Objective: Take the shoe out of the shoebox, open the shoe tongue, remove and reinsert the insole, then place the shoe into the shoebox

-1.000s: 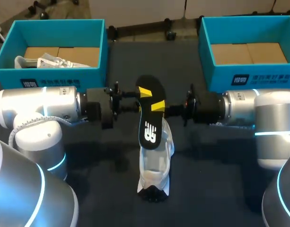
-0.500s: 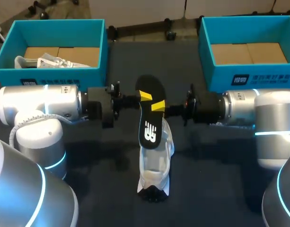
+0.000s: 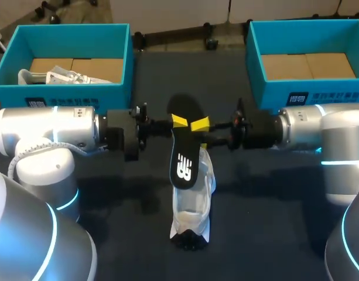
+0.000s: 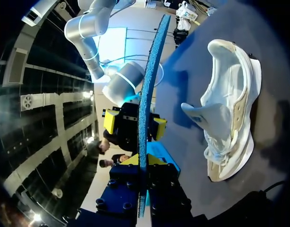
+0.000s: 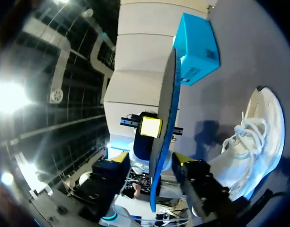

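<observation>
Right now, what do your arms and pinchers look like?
My left arm and right arm are chunky, rounded silver tubes with glowing light-blue rings. Each narrows to a black wrist. The left gripper and right gripper are black, with bright yellow tips.

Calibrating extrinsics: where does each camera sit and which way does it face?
Head: above and behind, looking down on table; both arms, left claw and right claw at the insole.
Left wrist: on left arm, looking out past its claw, shut on insole.
Right wrist: on right arm, facing the left claw; own claw open around insole.
Shared: insole, shoe.
</observation>
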`<state>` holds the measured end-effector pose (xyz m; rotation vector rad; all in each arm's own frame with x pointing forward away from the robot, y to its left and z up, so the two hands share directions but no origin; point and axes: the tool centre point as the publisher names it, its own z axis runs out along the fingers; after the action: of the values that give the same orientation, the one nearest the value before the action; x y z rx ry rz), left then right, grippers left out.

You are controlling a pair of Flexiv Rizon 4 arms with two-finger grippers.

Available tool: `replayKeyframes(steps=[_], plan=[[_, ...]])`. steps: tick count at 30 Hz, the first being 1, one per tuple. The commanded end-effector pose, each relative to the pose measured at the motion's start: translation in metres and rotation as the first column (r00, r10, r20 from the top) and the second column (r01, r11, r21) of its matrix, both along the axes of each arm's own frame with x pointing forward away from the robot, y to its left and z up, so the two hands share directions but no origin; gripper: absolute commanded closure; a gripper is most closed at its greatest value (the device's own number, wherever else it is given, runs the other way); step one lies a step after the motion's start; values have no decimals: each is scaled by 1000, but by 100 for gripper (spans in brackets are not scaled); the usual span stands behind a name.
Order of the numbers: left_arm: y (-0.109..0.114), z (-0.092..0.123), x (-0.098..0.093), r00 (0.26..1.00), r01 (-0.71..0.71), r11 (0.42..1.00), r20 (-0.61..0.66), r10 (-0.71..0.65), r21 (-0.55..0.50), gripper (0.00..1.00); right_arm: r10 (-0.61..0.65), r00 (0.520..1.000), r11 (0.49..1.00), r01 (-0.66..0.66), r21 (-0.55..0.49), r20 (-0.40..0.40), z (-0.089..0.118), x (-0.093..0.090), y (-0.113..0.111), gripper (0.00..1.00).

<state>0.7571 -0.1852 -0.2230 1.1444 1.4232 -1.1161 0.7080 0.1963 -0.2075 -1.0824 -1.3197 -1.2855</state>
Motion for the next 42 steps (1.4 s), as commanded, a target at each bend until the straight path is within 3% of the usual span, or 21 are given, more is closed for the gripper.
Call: replayKeyframes(steps=[1, 9, 11, 12, 20, 25, 28, 30, 33, 34, 35, 38, 42], plan=[[18, 3, -17, 1000, -5, 1000, -12, 5, -8, 100, 21, 999, 1000, -21, -11, 39, 6, -3, -33, 0], [29, 7, -49, 999, 23, 1000, -44, -23, 2, 100, 84, 981, 995, -74, -64, 173, 9, -5, -69, 0], [31, 10, -61, 997, 41, 999, -70, -42, -7, 100, 165, 960, 986, -160, -39, 227, 11, -8, -80, 0], [32, 11, -66, 996, 39, 999, -85, -39, -2, 100, 248, 944, 968, -252, -9, 216, 8, -11, -84, 0], [29, 23, -92, 998, 39, 998, -42, -37, 57, 100, 248, 944, 968, -252, -9, 216, 8, -11, -84, 0], [23, 13, -112, 994, 84, 995, -72, -79, 57, 100, 248, 944, 968, -252, -9, 216, 8, -11, -84, 0], [21, 8, -124, 990, 102, 993, -101, -96, 53, 100, 376, 845, 926, -333, -176, 381, 21, -15, -87, 0], [21, 4, -133, 986, 114, 992, -131, -107, 45, 100, 415, 792, 908, -328, -261, 448, 25, -19, -92, 0], [22, -1, -145, 977, 126, 992, -175, -121, 17, 100, 536, 613, 844, -360, -398, 581, 29, -28, -98, 0], [22, -2, -148, 974, 128, 992, -189, -125, 2, 100, 575, 563, 818, -386, -427, 593, 29, -30, -98, 0], [23, -2, -153, 967, 140, 990, -210, -140, -19, 100, 660, 493, 751, -437, -495, 566, 26, -34, -98, 0], [26, 1, -166, 968, 181, 982, -189, -166, 61, 100, 660, 493, 751, -437, -495, 566, 26, -34, -98, 0], [26, 1, -166, 968, 181, 982, -189, -166, 61, 100, 660, 493, 751, -437, -495, 566, 26, -34, -98, 0]])
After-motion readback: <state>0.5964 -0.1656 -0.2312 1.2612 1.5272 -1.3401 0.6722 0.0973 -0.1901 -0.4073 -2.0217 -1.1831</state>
